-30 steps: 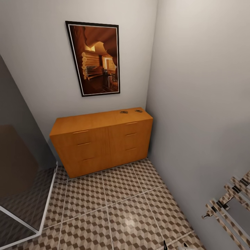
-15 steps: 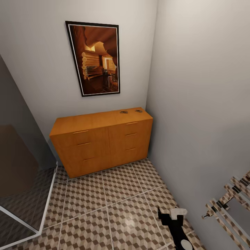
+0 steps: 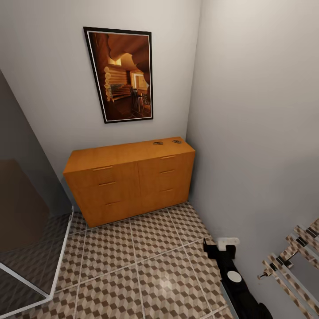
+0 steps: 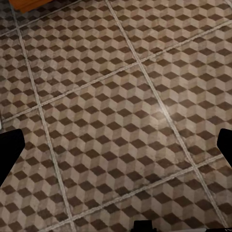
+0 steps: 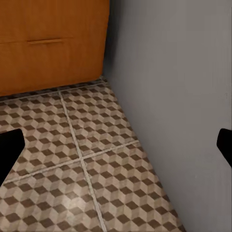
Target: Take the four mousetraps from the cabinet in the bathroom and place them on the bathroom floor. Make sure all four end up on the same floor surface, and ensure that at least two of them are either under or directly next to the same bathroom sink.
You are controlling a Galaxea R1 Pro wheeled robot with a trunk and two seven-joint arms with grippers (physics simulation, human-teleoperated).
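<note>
Bathroom floor [image 3: 146, 266] tiles ran up to the cabinet [image 3: 128, 177], two mousetraps [image 3: 158, 143] atop its far right end awaiting pickup, while the right gripper [image 3: 219, 248], jaws released, reached toward it.

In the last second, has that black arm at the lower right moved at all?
Yes. The right end effector has risen into the head view and pushed forward over the bathroom floor, along the right wall towards the cabinet, which stayed put.
</note>
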